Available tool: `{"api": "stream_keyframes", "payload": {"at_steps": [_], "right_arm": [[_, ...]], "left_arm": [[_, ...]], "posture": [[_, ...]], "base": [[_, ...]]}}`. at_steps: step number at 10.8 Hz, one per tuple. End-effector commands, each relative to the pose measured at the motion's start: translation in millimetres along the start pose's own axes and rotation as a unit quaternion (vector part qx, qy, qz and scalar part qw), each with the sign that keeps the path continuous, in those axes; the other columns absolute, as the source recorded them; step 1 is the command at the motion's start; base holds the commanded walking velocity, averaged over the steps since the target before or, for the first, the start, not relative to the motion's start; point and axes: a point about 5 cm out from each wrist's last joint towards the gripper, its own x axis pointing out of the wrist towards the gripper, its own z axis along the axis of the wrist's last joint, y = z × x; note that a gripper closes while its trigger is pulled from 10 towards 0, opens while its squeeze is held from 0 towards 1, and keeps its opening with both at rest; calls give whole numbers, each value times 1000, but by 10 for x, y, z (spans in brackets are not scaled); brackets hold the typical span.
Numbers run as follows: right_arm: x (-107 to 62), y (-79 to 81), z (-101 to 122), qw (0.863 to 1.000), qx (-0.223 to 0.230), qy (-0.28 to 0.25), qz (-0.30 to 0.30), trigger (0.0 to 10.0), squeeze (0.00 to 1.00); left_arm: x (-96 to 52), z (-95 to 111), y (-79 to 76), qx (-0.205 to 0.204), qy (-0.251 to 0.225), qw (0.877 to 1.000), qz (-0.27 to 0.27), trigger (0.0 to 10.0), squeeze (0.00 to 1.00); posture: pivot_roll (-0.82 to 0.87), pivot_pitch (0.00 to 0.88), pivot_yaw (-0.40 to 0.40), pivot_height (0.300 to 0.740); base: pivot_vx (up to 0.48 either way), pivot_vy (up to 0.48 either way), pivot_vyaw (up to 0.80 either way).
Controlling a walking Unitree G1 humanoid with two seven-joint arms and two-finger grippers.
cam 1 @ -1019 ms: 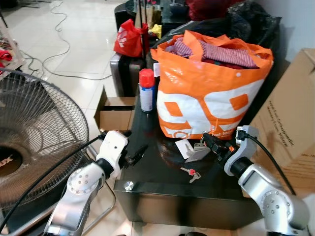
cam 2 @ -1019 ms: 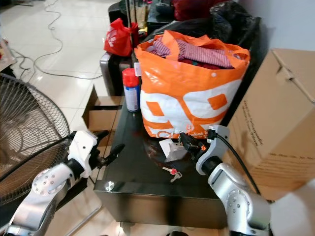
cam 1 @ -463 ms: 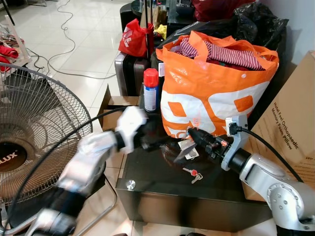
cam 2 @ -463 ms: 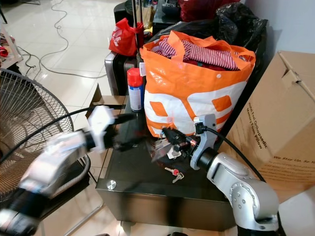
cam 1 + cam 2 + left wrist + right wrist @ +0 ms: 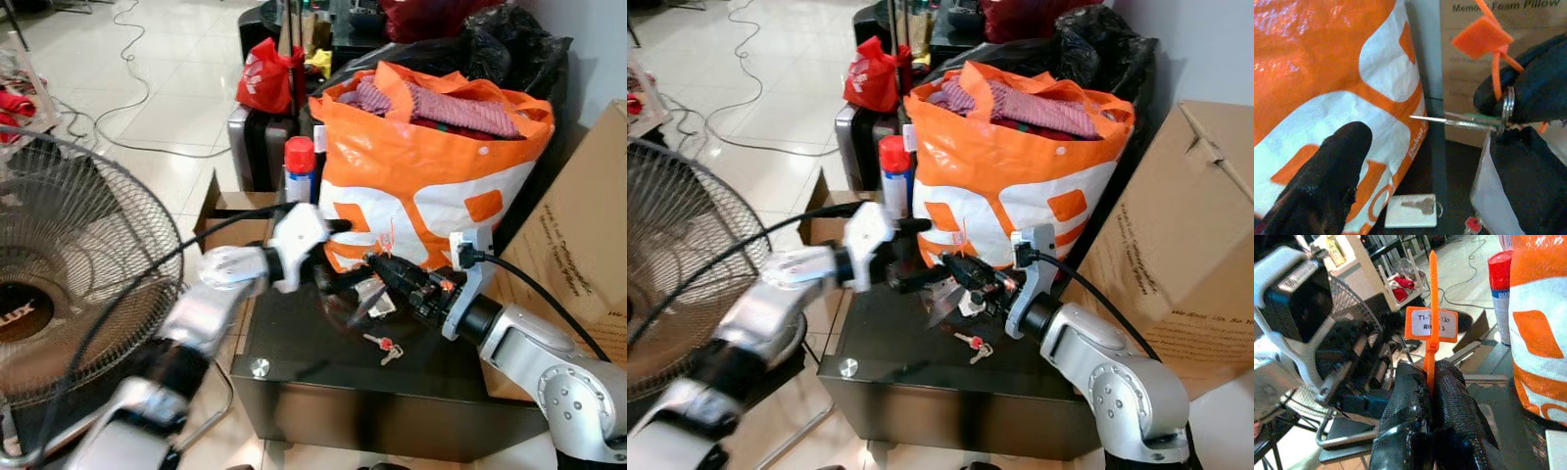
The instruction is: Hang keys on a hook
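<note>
Black and shiny, a low table (image 5: pixel 294 392) is seen at the front of a room with a pale tiled floor (image 5: pixel 167 78). A round silver knob (image 5: pixel 258 368) is set near the table's front left corner. A small bunch of keys with a red tag (image 5: pixel 380 346) is laid flat on the table top, a little way back from the front edge and near the middle.

Just above and behind those keys, the right gripper (image 5: pixel 384 267) is held over the table. Its two black fingers (image 5: pixel 1415 406) are pressed tight together on an orange tie with a tag (image 5: pixel 1431 325). A key ring (image 5: pixel 1506 108) with a thin silver key (image 5: pixel 1449 119) is held there too. The left gripper (image 5: pixel 338 257) is reached in from the left side, close to the right one. Its fingers are spread apart, and one black finger (image 5: pixel 1327 176) is seen in front of the bag.

A white tag with a key on it (image 5: pixel 1413 211) is laid on the table by the bag's foot. A big orange and white bag (image 5: pixel 431 186) full of clothes is stood at the back of the table. A red-capped spray can (image 5: pixel 300 168) is stood at the back left corner. A large fan (image 5: pixel 69 284) is seen on the left, and a cardboard box (image 5: pixel 578 235) on the right.
</note>
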Motion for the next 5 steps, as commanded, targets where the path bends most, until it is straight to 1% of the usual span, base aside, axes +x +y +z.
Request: {"api": "stream_keyframes", "payload": {"at_steps": [1, 2, 3, 4, 5], "right_arm": [[2, 54, 17, 1000, 3, -3, 14, 0, 0], [-2, 60, 14, 1000, 7, -5, 16, 0, 0], [1, 60, 13, 1000, 8, -5, 16, 0, 0], [10, 53, 30, 1000, 9, -8, 12, 0, 0], [16, 41, 49, 1000, 10, -10, 11, 0, 0]], "left_arm": [[81, 56, -35, 12, -8, 1000, -21, 0, 0], [123, 40, -97, 6, -11, 999, -38, 0, 0], [113, 8, -145, 15, -3, 999, -43, 1294, 0], [32, -62, -166, 26, 10, 999, -27, 10000, 0], [-138, -138, -101, 54, 27, 997, 55, 10000, 0]], "posture": [[-65, 0, 5, 740], [-64, 0, 5, 740], [-68, 0, 8, 740], [-71, 0, 11, 740], [-68, 0, 7, 740]], "base": [[0, 0, 0], [0, 0, 0], [0, 0, 0], [0, 0, 0], [0, 0, 0]]}}
